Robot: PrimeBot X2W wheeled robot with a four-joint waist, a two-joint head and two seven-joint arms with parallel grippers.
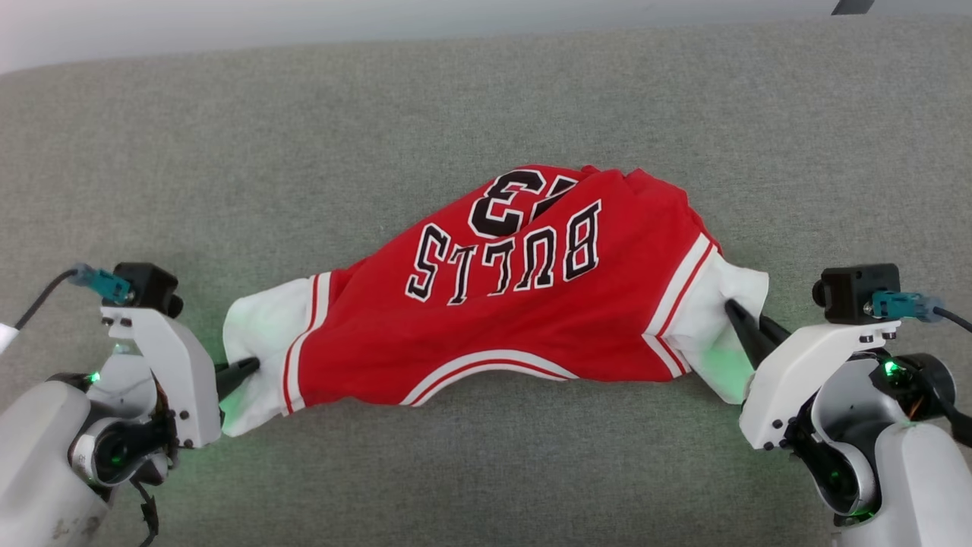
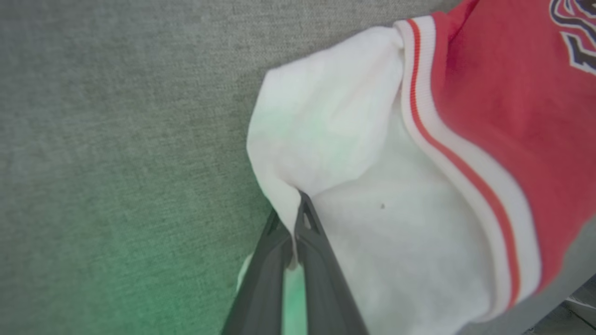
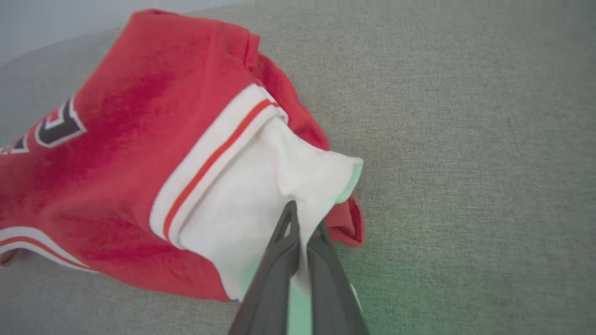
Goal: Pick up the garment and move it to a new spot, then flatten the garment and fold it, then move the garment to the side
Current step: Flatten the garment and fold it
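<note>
Red garment (image 1: 524,304), cuffs in left gripper (image 1: 254,365), right gripper (image 1: 731,306), perhaps off grey surface (image 1: 486,99)

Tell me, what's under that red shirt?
Grey cloth surface shows all around the shirt, so it likely runs beneath. The left gripper and right gripper pinch its white sleeves. The red middle bulges upward; whatever sits below that bulge is covered.
</note>
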